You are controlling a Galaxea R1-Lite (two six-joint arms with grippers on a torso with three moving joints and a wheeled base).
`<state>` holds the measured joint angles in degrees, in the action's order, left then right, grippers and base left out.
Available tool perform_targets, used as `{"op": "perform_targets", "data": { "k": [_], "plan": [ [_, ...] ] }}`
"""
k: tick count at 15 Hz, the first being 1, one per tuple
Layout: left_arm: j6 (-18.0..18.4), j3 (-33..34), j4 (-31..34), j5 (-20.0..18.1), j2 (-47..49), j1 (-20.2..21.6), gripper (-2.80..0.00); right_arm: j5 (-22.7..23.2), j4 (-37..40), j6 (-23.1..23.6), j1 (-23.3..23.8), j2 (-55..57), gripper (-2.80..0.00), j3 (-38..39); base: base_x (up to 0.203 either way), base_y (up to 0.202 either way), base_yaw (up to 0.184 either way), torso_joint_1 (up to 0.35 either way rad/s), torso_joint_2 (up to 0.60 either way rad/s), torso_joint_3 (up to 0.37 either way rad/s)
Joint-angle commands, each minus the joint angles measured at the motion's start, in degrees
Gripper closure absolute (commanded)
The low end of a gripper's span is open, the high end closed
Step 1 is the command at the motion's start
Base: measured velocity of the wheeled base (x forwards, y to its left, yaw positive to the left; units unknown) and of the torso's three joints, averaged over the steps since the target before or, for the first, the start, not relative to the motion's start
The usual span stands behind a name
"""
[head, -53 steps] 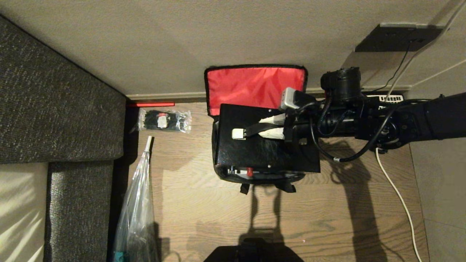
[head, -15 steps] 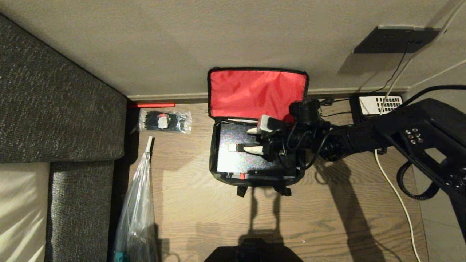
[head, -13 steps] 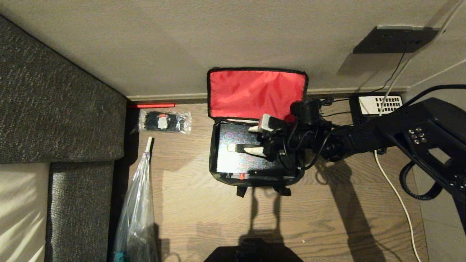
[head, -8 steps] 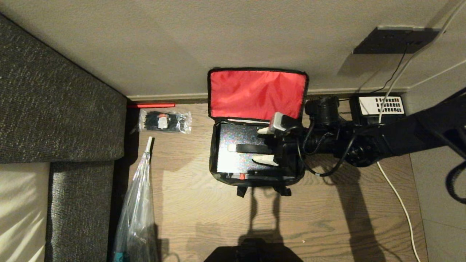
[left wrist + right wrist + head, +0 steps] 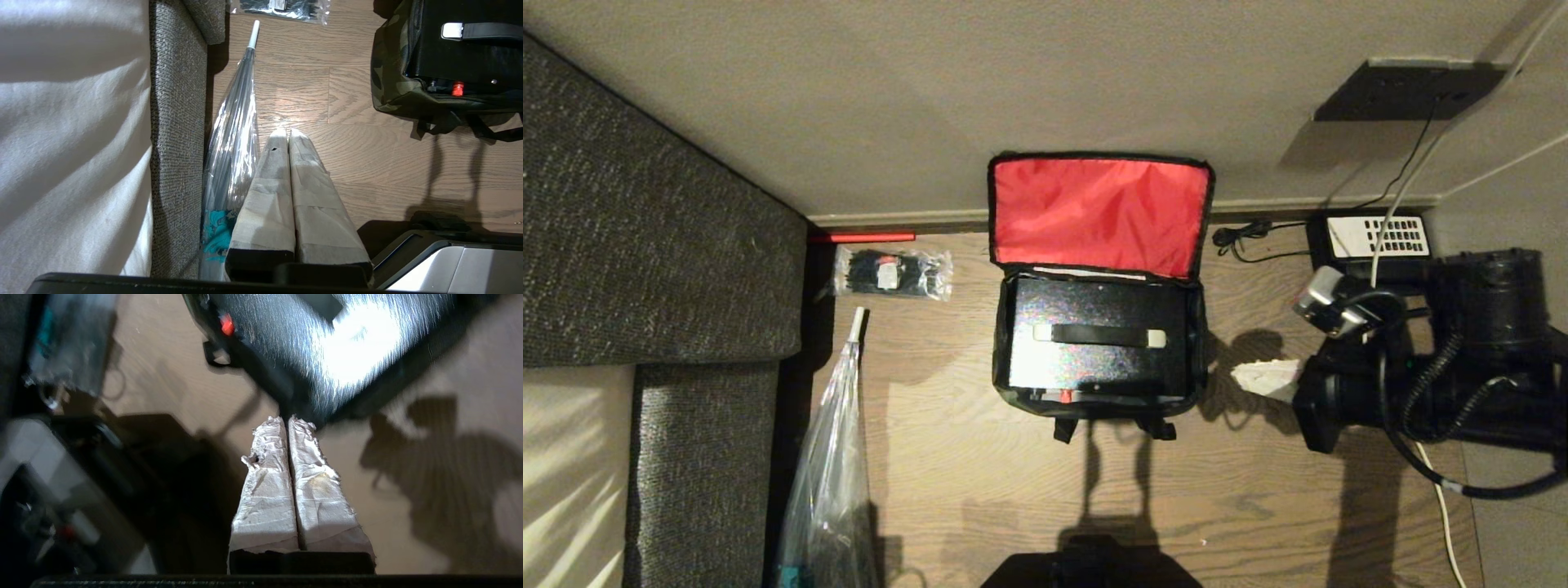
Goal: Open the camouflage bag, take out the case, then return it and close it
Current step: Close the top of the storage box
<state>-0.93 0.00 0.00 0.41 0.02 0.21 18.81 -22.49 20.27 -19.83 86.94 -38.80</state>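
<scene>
The camouflage bag (image 5: pixel 999 351) stands open on the wood floor, its red lid (image 5: pixel 1098 212) leaning back against the wall. The black case (image 5: pixel 1094 367) lies flat inside it, handle (image 5: pixel 1098 335) on top and free. My right gripper (image 5: pixel 1236 375) hangs to the right of the bag, apart from it, shut on nothing. In the right wrist view its taped fingers (image 5: pixel 287 419) are pressed together, with the blurred case (image 5: pixel 327 347) beyond. My left gripper (image 5: pixel 286 132) is parked and shut over the floor. The bag (image 5: pixel 392 94) and case (image 5: pixel 449 61) lie beyond it.
A grey sofa (image 5: pixel 645 229) fills the left side. A clear-wrapped umbrella (image 5: pixel 829 474) and a clear packet of black items (image 5: pixel 890 271) lie beside it. A black box with a white grille (image 5: pixel 1376 237) and a white cable (image 5: pixel 1437 498) are on the floor at the right.
The case went from held above the bag down into it. My right gripper opened off the handle, pulled away to the right and shut. The left arm has not moved.
</scene>
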Motion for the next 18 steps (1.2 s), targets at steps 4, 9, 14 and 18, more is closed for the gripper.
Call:
{"op": "perform_targets", "data": {
  "k": [4,9,14,18],
  "plan": [
    [0.0,0.2,0.0,0.0,-0.1,0.1,0.00,-11.9,9.9,-7.6,0.7,-21.7,0.00,11.0,0.000,0.000,0.000,0.000,0.00,0.000],
    [0.0,0.2,0.0,0.0,-0.1,0.1,0.00,-12.3,15.2,-22.1,0.7,-20.6,0.00,10.1,0.000,0.000,0.000,0.000,0.00,0.000],
    [0.0,0.2,0.0,0.0,-0.1,0.1,0.00,-12.5,8.1,-38.3,1.4,-1.5,0.00,-4.8,0.000,0.000,0.000,0.000,0.00,0.000],
    [0.0,0.2,0.0,0.0,-0.1,0.1,0.00,-13.1,5.7,-39.6,2.4,10.5,0.00,-13.6,0.000,0.000,0.000,0.000,0.00,0.000]
  ]
}}
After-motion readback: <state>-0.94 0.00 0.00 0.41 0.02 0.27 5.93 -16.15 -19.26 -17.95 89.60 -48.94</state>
